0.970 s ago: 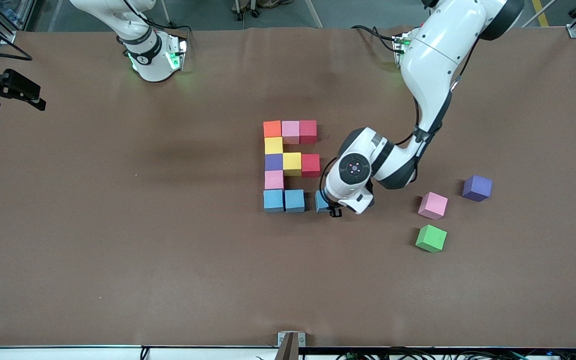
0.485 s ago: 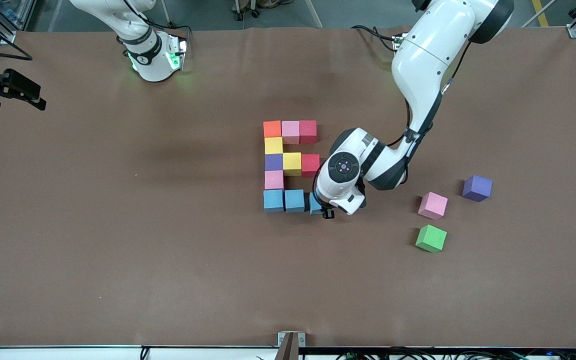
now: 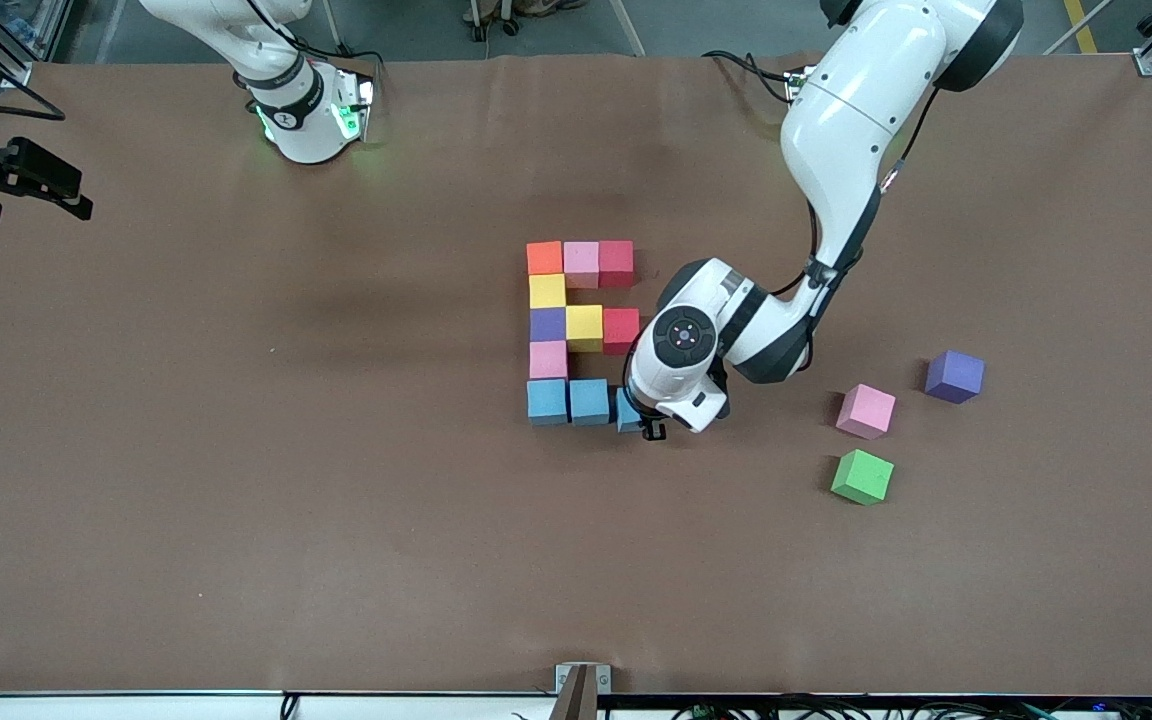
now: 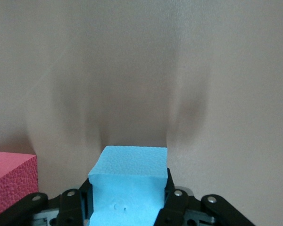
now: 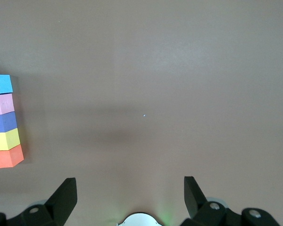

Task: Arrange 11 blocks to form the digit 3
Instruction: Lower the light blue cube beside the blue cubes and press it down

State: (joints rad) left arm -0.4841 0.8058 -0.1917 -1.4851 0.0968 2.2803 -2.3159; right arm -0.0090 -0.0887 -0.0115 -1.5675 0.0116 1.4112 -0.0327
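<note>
Front view: the left gripper is pinching a light blue cube, down at table level at the open end of the figure's lowest row. The relation that matters is sideways: 2 more light blue cubes lie in that row, toward the right arm's end of the table from the gripper, and the held cube looks to be touching or just beside the nearer of them. It would be the 11th block, so the digit 3 appears all but complete. A red cube at the end of the middle bar sits close beside the left wrist, and lifting straight up seems the safest way clear of it. A loose pink cube, a purple cube and a green cube lie well apart, toward the left arm's end. The right arm waits; its gripper sits at the table's edge.

Left wrist view: the fingers clamp the light blue cube on 2 opposite sides, with bare table ahead. A red cube's corner shows beside the gripper.

Right wrist view: the right gripper is spread wide and holds nothing. 1 column of 5 cubes shows at the picture's edge, well apart from it.
</note>
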